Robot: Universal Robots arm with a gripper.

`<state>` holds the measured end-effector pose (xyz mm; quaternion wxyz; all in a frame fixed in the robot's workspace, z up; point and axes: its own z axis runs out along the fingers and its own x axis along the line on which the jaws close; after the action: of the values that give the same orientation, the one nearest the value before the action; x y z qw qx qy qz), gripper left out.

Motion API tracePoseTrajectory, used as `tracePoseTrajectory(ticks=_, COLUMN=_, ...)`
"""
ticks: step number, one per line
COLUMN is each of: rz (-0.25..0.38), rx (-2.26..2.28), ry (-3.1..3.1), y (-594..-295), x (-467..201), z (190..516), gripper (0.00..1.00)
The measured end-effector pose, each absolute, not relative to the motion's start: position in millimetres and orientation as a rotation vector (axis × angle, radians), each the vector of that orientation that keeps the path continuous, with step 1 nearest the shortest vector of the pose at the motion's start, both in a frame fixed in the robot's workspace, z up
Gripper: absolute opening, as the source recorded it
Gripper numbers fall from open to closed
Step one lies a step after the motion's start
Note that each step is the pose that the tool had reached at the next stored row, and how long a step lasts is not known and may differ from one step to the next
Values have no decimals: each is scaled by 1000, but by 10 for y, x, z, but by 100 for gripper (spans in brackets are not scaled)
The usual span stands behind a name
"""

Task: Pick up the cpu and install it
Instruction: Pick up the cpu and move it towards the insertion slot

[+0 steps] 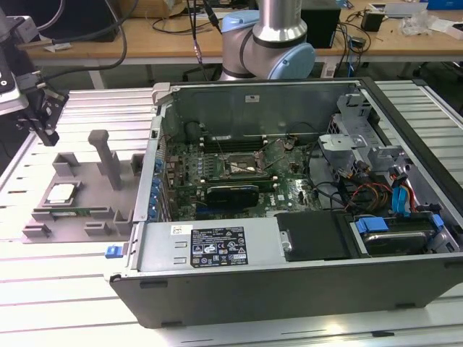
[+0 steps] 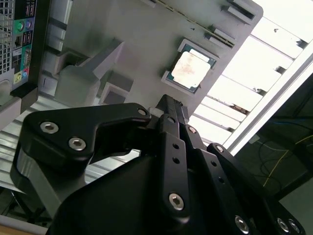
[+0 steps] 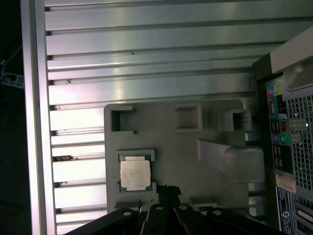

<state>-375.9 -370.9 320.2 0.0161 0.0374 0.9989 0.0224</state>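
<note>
The cpu [image 1: 61, 193] is a small silver-topped square lying flat in a recess of the grey plastic tray [image 1: 94, 189], at the exterior view's left. My gripper [image 1: 48, 131] hangs above the tray's far left corner, apart from the chip. In both wrist views its black fingers look closed together with nothing between them. The cpu [image 3: 135, 175] lies just beside the fingertips [image 3: 166, 189] in the first wrist view. In the second wrist view the cpu [image 2: 190, 70] sits a little beyond the gripper [image 2: 167, 103]. The dark socket [image 1: 246, 168] sits on the motherboard inside the open case.
The open computer case [image 1: 289, 275] lies on a slatted metal table [image 1: 87, 101], right of the tray. A tall grey post [image 1: 107, 155] rises from the tray near the cpu. The arm's base [image 1: 268, 43] stands behind the case. Cables and drive bays crowd the case's right side.
</note>
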Motion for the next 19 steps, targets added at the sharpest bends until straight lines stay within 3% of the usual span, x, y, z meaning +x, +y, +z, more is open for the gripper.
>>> tracePoseTrajectory(ticks=19, rz=64, rx=115, ry=3095, y=-3709, x=-4007, z=2902, gripper=11)
